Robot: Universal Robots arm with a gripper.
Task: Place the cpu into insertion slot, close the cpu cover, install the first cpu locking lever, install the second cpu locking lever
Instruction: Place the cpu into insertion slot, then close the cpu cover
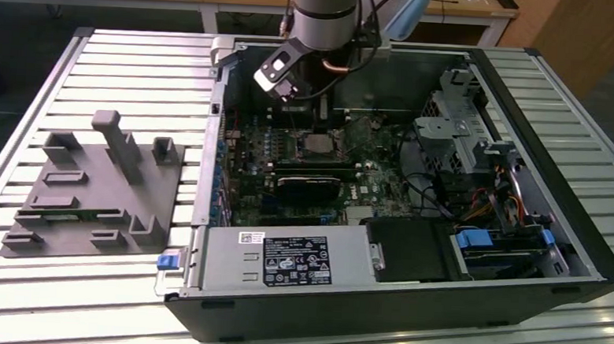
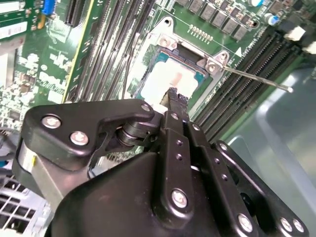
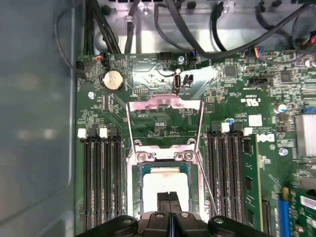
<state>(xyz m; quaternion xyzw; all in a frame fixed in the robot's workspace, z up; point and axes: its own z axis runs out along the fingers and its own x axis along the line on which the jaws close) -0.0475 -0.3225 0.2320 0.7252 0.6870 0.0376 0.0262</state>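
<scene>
The pale silvery cpu [image 3: 165,183] lies flat in the insertion slot [image 3: 133,197] on the green motherboard, also seen as the cpu [image 2: 168,79] in the second wrist view. The cpu cover [image 3: 165,103] stands swung open behind the slot, and the board shows through its window. A thin locking lever [image 3: 206,183] runs free along one side of the slot, and the lever [image 2: 256,79] sticks out over the memory slots. My gripper [image 3: 169,197] is shut, its fingertips [image 2: 173,95] hovering just over the chip's edge with nothing seen between them. The arm [image 1: 321,15] reaches into the case from above.
Long black memory slots [image 3: 101,182] flank the socket on both sides. The power supply box [image 1: 281,259] sits at the case's near wall, and a drive cage with cables [image 1: 466,141] is on the exterior view's right. A grey fixture [image 1: 91,184] lies on the slatted table.
</scene>
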